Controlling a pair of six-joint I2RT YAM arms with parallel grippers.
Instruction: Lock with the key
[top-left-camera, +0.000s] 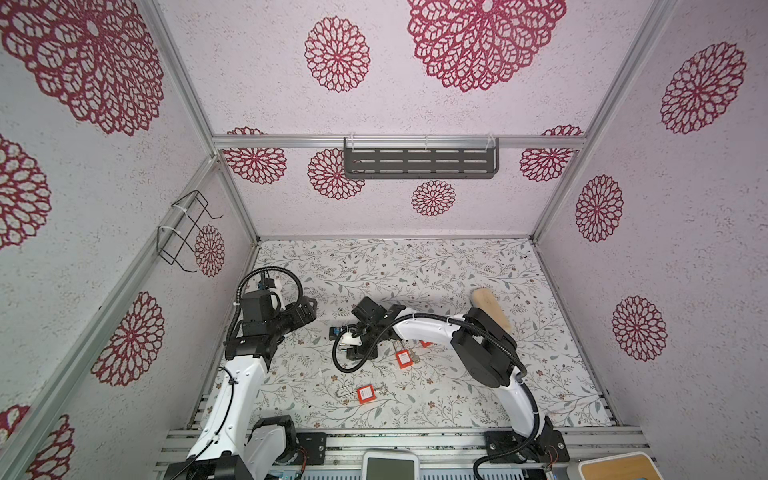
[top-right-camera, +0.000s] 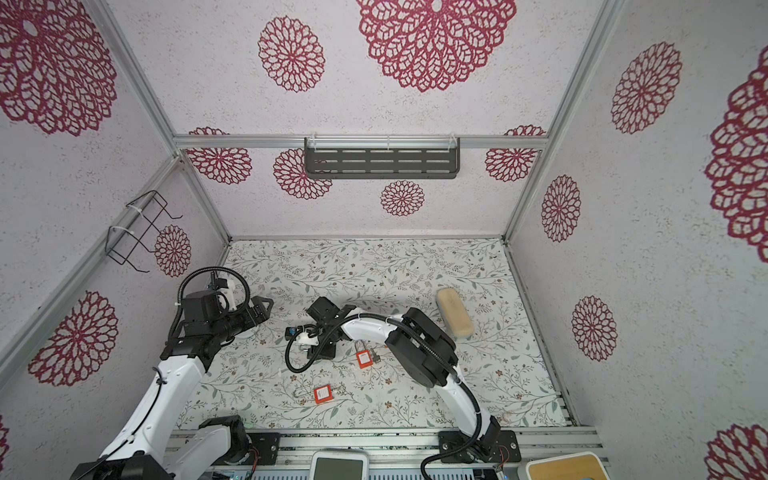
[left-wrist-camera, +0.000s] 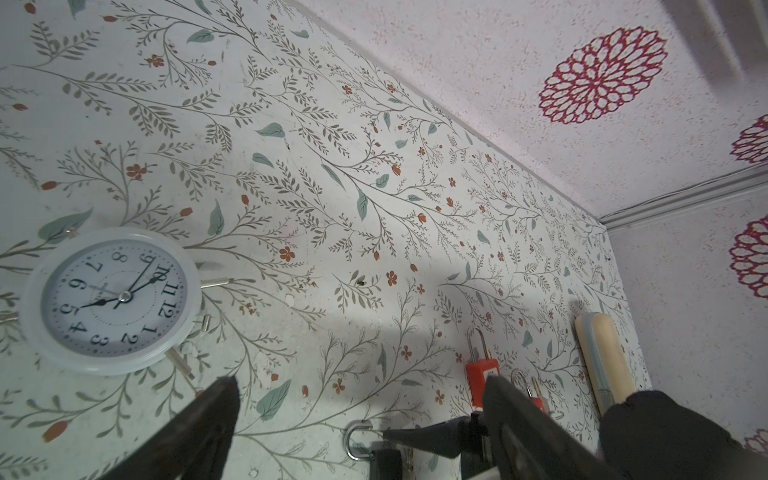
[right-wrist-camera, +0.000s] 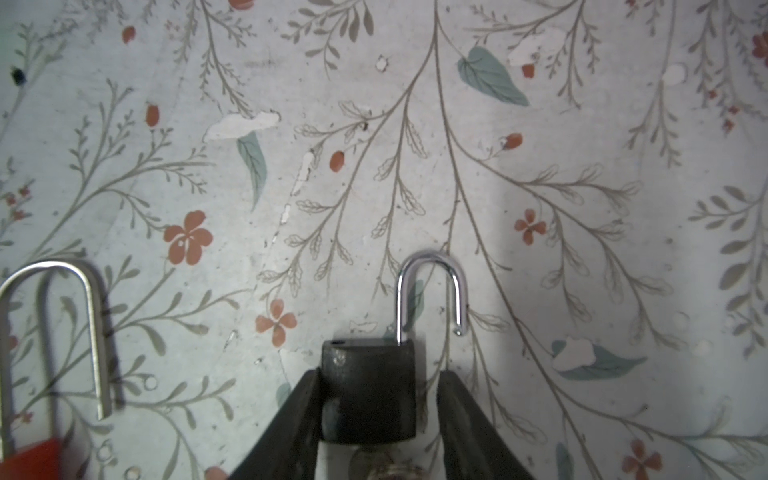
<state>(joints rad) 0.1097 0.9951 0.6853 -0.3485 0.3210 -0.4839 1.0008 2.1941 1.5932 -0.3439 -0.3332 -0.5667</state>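
A small black padlock lies flat on the floral table with its silver shackle swung open. My right gripper reaches down over it with a finger on each side of the body. One finger touches the lock and a narrow gap shows at the other, so it is open. A blurred round metal piece at the lock's base may be the key. In both top views the right gripper hides the lock. My left gripper hovers open and empty to the left, looking across at the padlock.
Red padlocks lie close by, one right beside the black lock. A white alarm clock lies face up under the left arm. A beige block sits at the back right. Walls enclose the table on three sides.
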